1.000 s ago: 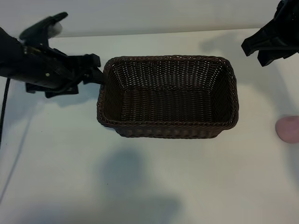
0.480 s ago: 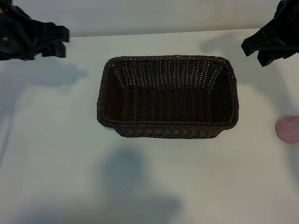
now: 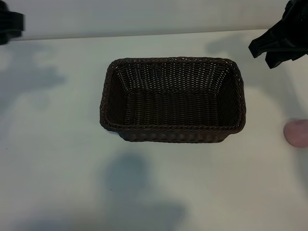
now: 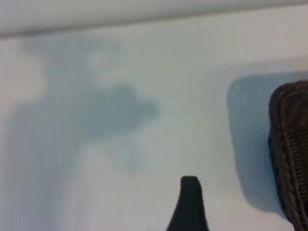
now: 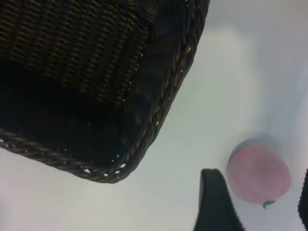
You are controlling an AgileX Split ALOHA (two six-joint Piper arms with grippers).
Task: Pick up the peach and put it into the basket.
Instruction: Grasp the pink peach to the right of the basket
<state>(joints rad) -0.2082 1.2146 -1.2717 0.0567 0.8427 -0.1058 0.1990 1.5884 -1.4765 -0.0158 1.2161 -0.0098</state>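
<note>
— Where's the peach [image 3: 297,133]?
— On the counter [image 3: 57,159], well off to the right of the basket [image 3: 173,98], not in it.
— And the right gripper [image 5: 257,204]?
— Above the peach, fingers [image 5: 216,202] apart with the fruit showing between them, holding nothing.
— The left gripper [image 3: 9,26]?
— At the far left corner; I cannot tell how its fingers stand.

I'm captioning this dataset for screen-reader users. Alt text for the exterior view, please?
An empty dark-brown wicker basket sits mid-table; a pink peach lies at the right edge. The right gripper hangs top right, the left arm barely visible top left.
</note>
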